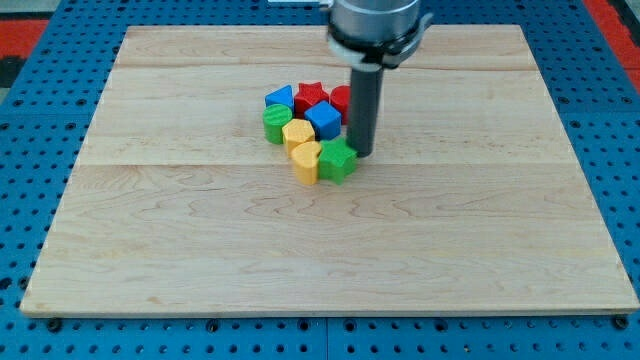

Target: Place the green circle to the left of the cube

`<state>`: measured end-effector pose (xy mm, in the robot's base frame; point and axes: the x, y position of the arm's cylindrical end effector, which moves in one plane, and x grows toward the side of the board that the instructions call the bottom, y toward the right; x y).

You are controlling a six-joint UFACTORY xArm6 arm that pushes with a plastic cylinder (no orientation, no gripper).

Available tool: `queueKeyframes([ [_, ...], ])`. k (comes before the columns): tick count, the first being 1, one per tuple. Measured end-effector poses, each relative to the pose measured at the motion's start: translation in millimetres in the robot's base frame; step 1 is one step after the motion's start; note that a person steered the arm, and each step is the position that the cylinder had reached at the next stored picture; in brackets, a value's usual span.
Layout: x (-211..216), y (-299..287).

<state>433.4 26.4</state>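
blue blocks (279, 97): 2 | red blocks (311, 95): 2 (one half hidden) | green blocks (277, 124): 2 | yellow blocks (298, 133): 2

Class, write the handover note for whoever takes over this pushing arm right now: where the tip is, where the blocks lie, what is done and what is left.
Tip: my tip is down on the board, at the right edge of the cluster, right beside the green star.
Blocks: the green circle sits at the cluster's left edge. The blue cube is in the middle, with a yellow block between them.
Done: the circle already lies left of the cube, slightly lower in the view.
Left: judge whether that placement is good enough; if not, the tip must come round the cluster.
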Motion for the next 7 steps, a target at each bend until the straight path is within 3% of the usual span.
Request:
queueKeyframes([
  [1,-2,-45],
  [2,2,-16],
  [4,-37,0],
  [7,-55,-164],
])
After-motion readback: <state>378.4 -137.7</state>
